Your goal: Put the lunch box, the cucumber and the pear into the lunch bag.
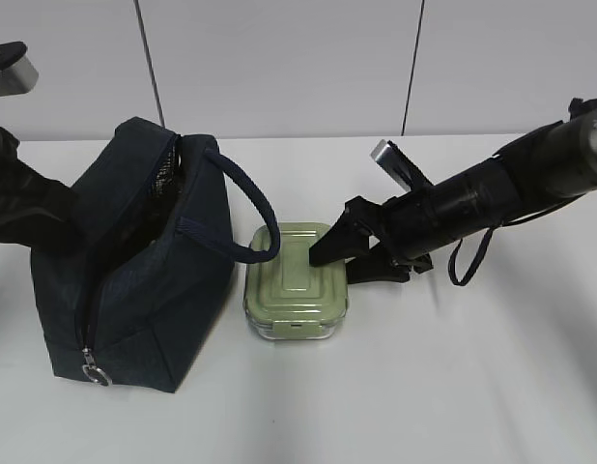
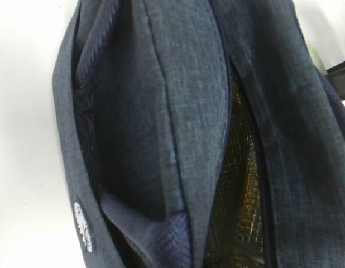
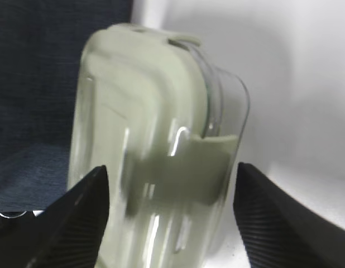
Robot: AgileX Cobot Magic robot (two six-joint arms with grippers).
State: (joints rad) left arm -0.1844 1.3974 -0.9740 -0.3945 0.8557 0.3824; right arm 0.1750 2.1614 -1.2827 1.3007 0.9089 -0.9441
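Observation:
The navy lunch bag (image 1: 134, 290) stands at the left with its top unzipped, and silvery lining shows in the gap (image 2: 239, 184). My left arm (image 1: 23, 208) meets the bag's left rim. Its fingers are hidden by fabric and appear shut on that rim. The lunch box (image 1: 289, 290), clear glass with a sage-green lid, lies on the table right of the bag. My right gripper (image 1: 332, 271) is open at the box's right end, and one black finger reaches over the lid, the other is low at the box's right side. The cucumber and the pear are out of view.
The bag's padded loop handle (image 1: 250, 208) arches over toward the lunch box's left corner. A metal ring pull (image 1: 96, 372) hangs at the bag's front bottom. White table (image 1: 453, 387) lies in front and to the right, with a wall behind.

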